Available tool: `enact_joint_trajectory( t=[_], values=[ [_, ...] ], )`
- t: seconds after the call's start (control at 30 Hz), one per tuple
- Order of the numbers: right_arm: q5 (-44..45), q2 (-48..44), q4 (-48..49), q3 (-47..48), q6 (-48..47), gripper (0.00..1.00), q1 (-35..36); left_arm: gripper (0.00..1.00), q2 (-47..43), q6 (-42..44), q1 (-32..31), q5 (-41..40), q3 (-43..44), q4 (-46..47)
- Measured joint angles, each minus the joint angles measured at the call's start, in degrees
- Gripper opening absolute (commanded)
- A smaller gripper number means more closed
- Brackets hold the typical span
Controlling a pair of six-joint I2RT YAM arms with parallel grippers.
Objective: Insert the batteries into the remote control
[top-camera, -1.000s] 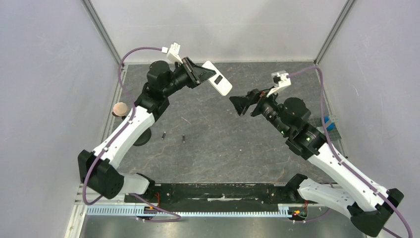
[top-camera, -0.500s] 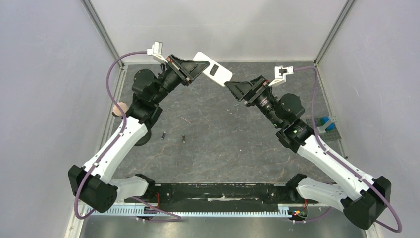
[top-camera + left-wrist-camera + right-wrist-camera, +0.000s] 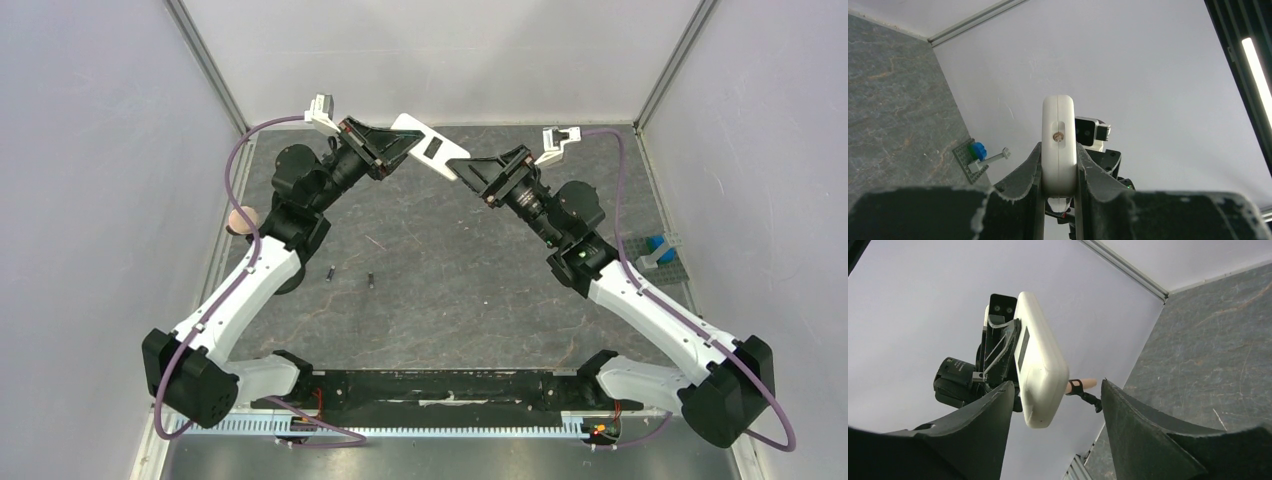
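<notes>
We hold the remote control clamped in our left gripper, aloft over the far side of the table, with our right gripper spread apart around its free end. Both batteries lie loose on the table, so we judge loading not yet begun

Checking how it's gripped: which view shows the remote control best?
Left wrist: the remote control end-on, clamped in the left hand. Top view shows its broad face and dark rectangle; right wrist, its side between the right hand's open fingers.
</notes>
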Motion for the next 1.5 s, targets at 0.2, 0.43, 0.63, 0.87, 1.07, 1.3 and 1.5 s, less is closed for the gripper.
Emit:
enact_joint_trajectory(
  t=[0.2,0.43,0.63,0.87,1.07,1.3,1.5],
  values=[
    [0.04,0.44,0.68,0.0,1.05,0.51,-0.07,0.02,0.26,-2.89,0.0,0.9,-1.14,2.78],
    [0.22,-0.39,2.1,-2.71,2.14,0.26,-0.79,0.02,1.6,-4.11,0.09,1.4,-3.52,5.51],
    [-0.92,-1.79,4.09,-5.92,4.7,0.19,-1.81,0.02,2.34,-4.11,-0.09,2.38,-3.87,5.66],
    [-2.43,-2.75,5.6,-8.52,5.35,0.22,-3.17,0.02,4.07,-4.04,-0.55,3.34,-3.87,6.32],
    [-3.37,-2.03,5.4,-8.52,6.19,0.3,-3.89,0.02,4.63,-2.89,-0.55,3.48,-3.87,6.4],
    [-5.09,2.1,2.21,-5.46,8.02,0.34,-4.52,0.02,4.81,2.1,0.17,2.43,-3.87,5.18],
    [-5.42,2.45,-1.99,-5.46,7.65,0.45,-4.61,0.02,4.81,7.39,0.13,2.08,-3.87,2.84]
  ],
)
